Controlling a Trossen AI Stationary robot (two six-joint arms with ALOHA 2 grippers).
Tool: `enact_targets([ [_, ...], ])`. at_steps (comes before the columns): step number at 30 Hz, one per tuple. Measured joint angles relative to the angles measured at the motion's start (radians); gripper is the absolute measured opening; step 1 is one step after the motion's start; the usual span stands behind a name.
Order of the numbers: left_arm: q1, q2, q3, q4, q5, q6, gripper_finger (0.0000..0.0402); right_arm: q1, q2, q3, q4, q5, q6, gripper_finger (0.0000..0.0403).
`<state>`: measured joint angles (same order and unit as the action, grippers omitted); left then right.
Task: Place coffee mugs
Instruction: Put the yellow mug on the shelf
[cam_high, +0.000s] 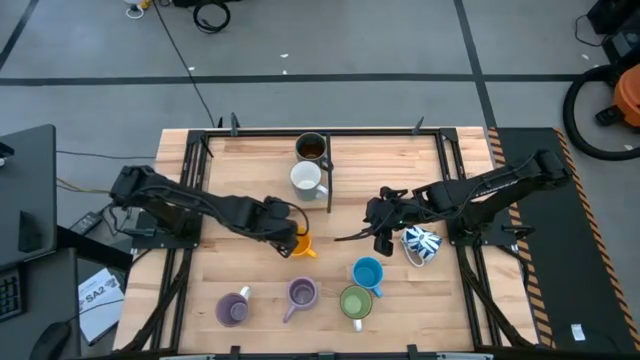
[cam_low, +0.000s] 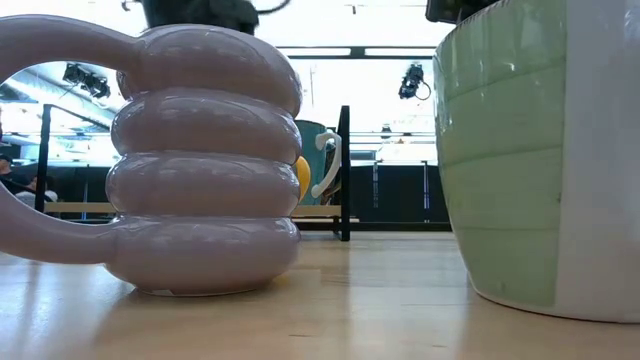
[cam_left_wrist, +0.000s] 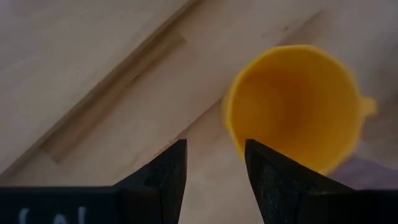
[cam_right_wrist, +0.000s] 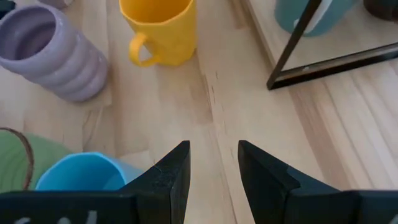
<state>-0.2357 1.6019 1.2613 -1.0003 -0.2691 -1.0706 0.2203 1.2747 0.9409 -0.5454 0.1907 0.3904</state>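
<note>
From above, two mugs, the dark grey mug (cam_high: 311, 147) and the white mug (cam_high: 307, 179), are seen set by the black rack (cam_high: 328, 172); six are judged still unplaced. At surface level, a ribbed purple mug (cam_low: 205, 160) and a green mug (cam_low: 540, 150) loom close. By the left wrist, the left pincer (cam_left_wrist: 214, 163) is held apart beside the orange mug (cam_left_wrist: 292, 106) (upright, empty). By the right wrist, the right pincer (cam_right_wrist: 213, 163) is held apart, empty.

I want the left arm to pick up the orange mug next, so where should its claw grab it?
Best guess: the rim wall of the orange mug, coming from above. It stands upright with its mouth open, and the left claw, open, hovers beside the rim. One finger could go inside, away from the handle.
</note>
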Motion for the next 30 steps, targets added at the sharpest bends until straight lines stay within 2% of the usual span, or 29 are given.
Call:
enact_targets([
  [8, 0.027, 0.054, 0.000, 0.028, 0.000, 0.000, 0.0169, 0.000, 0.000, 0.000, 0.010, -0.009, 0.000, 0.0140],
  [30, 0.019, 0.158, 0.001, 0.098, 0.002, -0.013, 0.0169, 0.000, 0.001, 0.000, 0.037, -0.011, -0.001, 0.0140],
])
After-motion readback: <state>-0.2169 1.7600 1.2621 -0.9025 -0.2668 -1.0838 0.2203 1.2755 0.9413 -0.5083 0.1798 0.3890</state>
